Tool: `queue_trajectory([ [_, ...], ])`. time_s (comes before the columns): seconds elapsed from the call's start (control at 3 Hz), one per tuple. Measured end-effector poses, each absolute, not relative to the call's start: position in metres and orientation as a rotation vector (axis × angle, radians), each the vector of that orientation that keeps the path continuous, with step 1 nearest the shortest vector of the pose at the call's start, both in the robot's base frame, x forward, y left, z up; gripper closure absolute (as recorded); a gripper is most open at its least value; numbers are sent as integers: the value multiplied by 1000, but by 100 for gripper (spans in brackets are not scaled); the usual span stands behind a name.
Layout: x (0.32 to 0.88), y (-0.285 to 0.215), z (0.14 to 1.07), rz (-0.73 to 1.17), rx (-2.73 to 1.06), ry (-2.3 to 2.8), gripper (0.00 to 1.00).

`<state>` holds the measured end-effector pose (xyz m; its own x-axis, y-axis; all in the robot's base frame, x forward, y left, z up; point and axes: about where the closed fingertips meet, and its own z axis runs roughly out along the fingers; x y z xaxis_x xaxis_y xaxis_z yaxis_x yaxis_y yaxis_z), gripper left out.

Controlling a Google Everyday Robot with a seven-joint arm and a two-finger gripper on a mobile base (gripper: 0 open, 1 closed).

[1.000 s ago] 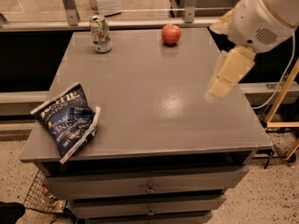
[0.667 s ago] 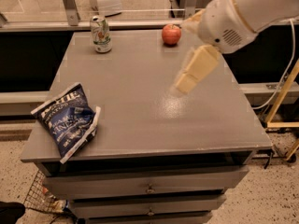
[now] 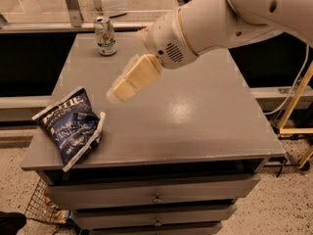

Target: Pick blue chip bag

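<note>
The blue chip bag (image 3: 70, 126), dark navy with white lettering and white edges, lies crinkled at the front left corner of the grey table (image 3: 195, 126). My gripper (image 3: 117, 93), with tan fingers, hangs above the table's middle left, up and to the right of the bag, and does not touch it. My white arm reaches in from the upper right.
A green-and-white drink can (image 3: 105, 35) stands at the table's back left. The red apple is hidden behind my arm. Drawers with knobs (image 3: 156, 198) sit under the tabletop. A wire basket (image 3: 41, 209) lies on the floor at the lower left. A yellow frame (image 3: 296, 102) stands to the right.
My arm and gripper have swung left across the table, from the right side toward the chip bag. The arm now covers the apple. The bag and the can have not moved.
</note>
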<state>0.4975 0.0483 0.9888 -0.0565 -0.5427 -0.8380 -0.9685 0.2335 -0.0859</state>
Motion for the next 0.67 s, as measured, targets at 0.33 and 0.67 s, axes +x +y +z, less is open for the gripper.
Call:
queue_trajectory([
  [0.33, 497, 48, 989, 674, -1415, 1711, 0],
  [0.67, 498, 58, 984, 643, -1428, 1734, 0],
])
